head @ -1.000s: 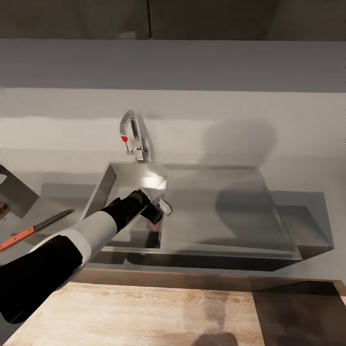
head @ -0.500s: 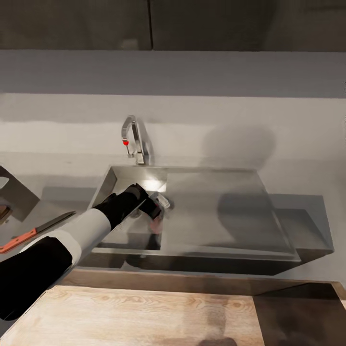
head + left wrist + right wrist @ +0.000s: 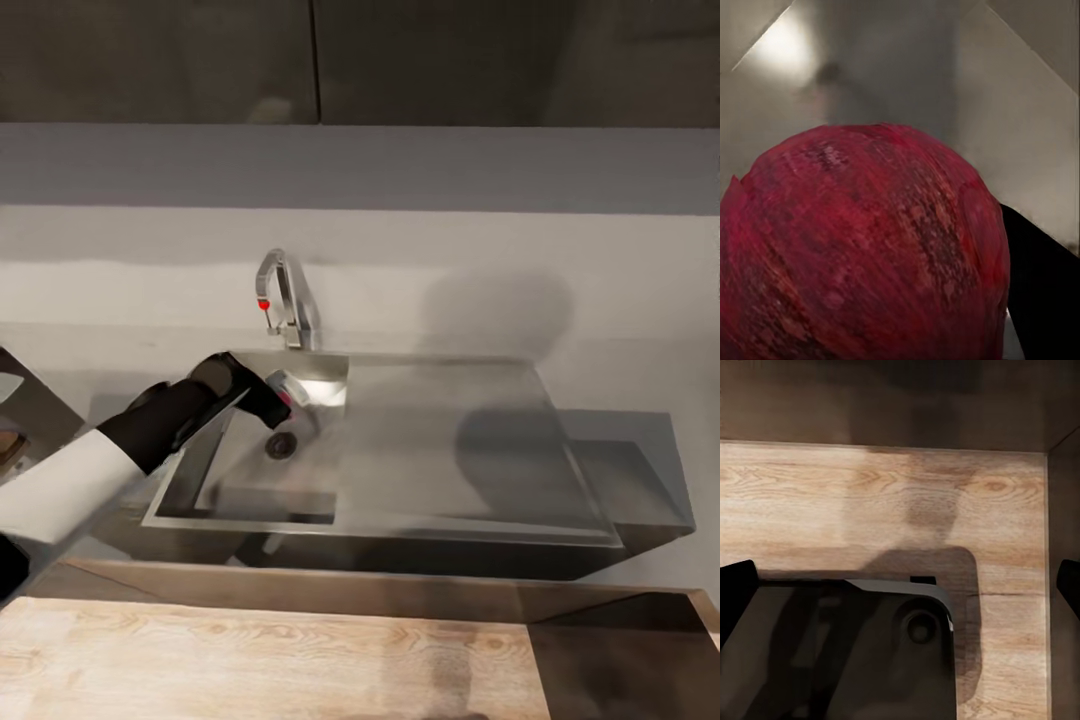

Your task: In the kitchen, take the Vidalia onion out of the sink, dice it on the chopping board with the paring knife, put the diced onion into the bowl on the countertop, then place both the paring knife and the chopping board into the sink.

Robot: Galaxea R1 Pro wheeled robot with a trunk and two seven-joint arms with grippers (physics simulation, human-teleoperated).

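My left gripper (image 3: 277, 392) hangs above the sink's (image 3: 196, 478) basin, shut on the Vidalia onion (image 3: 286, 399). Just a sliver of the bulb's pinkish-red skin peeks past the black fingers in the head view. Seen from the left wrist, the onion (image 3: 862, 255) is huge and dark red, with one black finger (image 3: 1044, 300) pressed against its side and steel basin walls behind it. Below the gripper lies the round drain (image 3: 282, 443). The chrome tap (image 3: 287, 298) with its red dot stands behind the basin. My right gripper (image 3: 900, 585) is open, its fingertips far apart, over wooden floor.
The flat drainboard (image 3: 450, 440) spreads to the right of the basin, set in the grey countertop (image 3: 640, 370). A grey wall rises behind, under dark upper cabinets. Light wooden floor (image 3: 250, 660) runs along the counter's front. A dark robot base (image 3: 832, 652) sits under the right gripper.
My left gripper has risen from the basin floor and moved left and toward the tap with the onion, uncovering the drain. The head camera has shifted, and the knife is now hidden behind my left arm.
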